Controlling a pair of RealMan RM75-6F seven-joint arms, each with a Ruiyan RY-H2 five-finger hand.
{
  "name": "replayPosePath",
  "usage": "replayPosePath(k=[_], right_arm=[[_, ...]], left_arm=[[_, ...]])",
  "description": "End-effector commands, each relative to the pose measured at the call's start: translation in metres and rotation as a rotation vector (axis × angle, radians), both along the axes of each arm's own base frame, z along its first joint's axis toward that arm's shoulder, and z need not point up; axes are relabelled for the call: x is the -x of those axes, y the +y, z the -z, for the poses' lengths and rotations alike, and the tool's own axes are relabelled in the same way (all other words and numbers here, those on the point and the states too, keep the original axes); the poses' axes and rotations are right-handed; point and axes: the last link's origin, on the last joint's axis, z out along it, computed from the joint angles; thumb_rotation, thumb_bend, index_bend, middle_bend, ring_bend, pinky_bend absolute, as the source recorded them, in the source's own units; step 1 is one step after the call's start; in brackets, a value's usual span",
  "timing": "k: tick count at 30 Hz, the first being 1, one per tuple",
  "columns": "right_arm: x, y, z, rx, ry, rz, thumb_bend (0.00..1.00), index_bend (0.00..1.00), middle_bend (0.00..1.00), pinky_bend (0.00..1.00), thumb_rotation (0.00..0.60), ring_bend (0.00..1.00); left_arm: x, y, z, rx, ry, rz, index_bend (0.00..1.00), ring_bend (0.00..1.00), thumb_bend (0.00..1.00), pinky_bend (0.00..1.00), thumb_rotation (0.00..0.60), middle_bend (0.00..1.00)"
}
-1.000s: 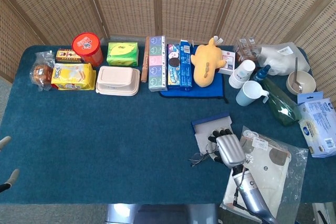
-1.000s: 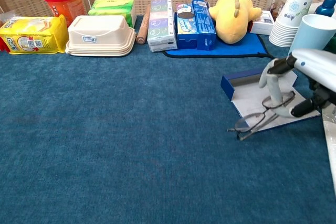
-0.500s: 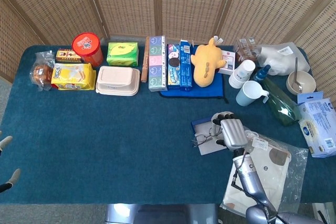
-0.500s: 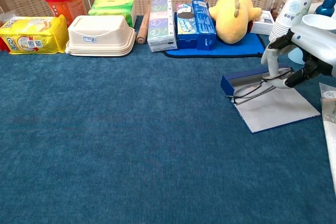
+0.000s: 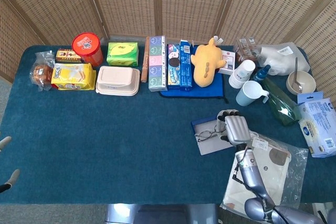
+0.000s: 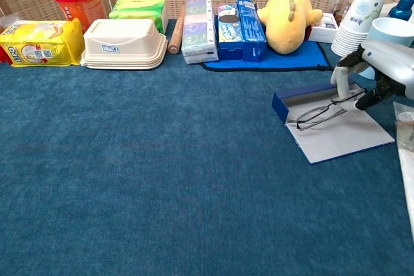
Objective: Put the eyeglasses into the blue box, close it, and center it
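Pinching the glasses (image 6: 321, 115) by their right end, the right hand (image 6: 381, 69) hangs over the open blue box (image 6: 282, 103), right of the table's middle. The lenses tilt down over the tray's near edge toward the flat grey lid (image 6: 339, 138); whether they touch either is hard to tell. In the head view the hand (image 5: 235, 128) hides the box's right part, and the frame's edge cuts its forearm. Of the left hand (image 5: 6, 161) only fingertips show at the far left, apart and holding nothing.
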Motion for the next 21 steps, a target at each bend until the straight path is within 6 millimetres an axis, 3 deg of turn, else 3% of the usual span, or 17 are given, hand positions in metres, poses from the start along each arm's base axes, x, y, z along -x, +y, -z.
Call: replayPosePath(k=[1,15,21], right_arm=[[0.001,-0.001,0.003,-0.003,-0.003,0.007,0.28,0.67,0.4,0.26,0.6,0.3],[0.005,0.0,-0.002,-0.002,0.12,-0.004,0.29,0.4,0.27,0.21,0.6,0.16],[0.0,0.002,-0.011,0.001,0.244,-0.077,0.28,0.34,0.25,0.2,0.6,0.14]], left_arm=[[0.0,0.0,0.0,0.0,-0.001,0.001,0.11,0.0,0.28,0.0,0.6,0.03],[0.002,-0.002,-0.001,-0.009,-0.004,-0.002,0.11,0.0,0.28,0.0,0.6,0.03],[0.002,-0.002,0.0,-0.009,-0.007,0.001,0.11,0.0,0.28,0.0,0.6,0.03]])
